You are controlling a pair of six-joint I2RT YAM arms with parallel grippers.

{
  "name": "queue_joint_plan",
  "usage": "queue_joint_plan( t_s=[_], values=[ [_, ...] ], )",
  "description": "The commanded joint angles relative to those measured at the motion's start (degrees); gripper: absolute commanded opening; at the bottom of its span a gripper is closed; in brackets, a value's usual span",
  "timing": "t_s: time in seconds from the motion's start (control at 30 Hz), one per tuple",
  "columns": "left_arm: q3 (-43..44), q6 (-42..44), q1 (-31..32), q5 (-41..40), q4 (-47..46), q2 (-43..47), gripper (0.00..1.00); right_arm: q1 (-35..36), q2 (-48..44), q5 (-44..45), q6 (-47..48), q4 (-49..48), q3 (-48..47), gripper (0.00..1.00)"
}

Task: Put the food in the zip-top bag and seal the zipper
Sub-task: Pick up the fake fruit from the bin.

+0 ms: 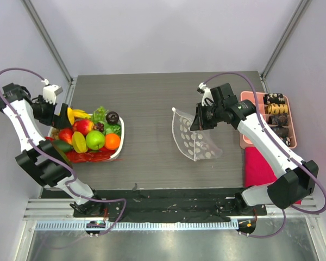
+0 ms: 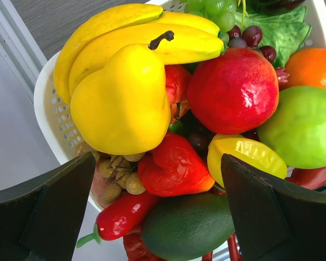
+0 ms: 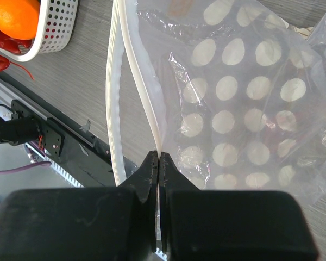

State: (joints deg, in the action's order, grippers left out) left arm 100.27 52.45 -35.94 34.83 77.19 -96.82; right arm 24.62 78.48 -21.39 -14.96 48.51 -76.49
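The food is piled in a white basket at the left: green apple, orange, red fruit, bananas. In the left wrist view a yellow pear, red fruit, green apple and red pepper lie below my left gripper, which is open and empty just above the pile. It stands at the basket's far left end. My right gripper is shut on one strip of the zipper of the zip-top bag, holding it raised mid-table. The bag's mouth gapes.
A pink tray of dark brown and yellow rolled-up socks stands at the right edge, with a magenta cloth in front of it. The basket corner and an orange show in the right wrist view. Frame posts stand at the table's back corners.
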Motion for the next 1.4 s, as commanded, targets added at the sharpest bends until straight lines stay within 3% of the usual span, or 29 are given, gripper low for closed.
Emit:
queue_joint_plan(
  t_s=[0.0,0.87,1.3,1.37],
  values=[
    [0.89,3.80,0.35,-0.29,2.71,-0.92,1.00,-0.28,-1.40,-0.94,-0.07,-0.61,0.37,0.01],
    [3.09,-0.15,3.95,-1.96,-4.68,-6.81,0.97,-0.19,-2.19,-0.85,0.02,-0.79,2.05,0.01],
    [6.96,-1.99,2.02,-0.91,0.33,-3.74,0.59,-0.28,-2.80,0.64,0.55,-0.61,2.48,0.01],
    [8.09,-2.17,1.84,-0.64,1.03,-2.68,0.58,-0.28,-2.63,0.64,0.20,-0.44,2.57,0.01]
  ],
)
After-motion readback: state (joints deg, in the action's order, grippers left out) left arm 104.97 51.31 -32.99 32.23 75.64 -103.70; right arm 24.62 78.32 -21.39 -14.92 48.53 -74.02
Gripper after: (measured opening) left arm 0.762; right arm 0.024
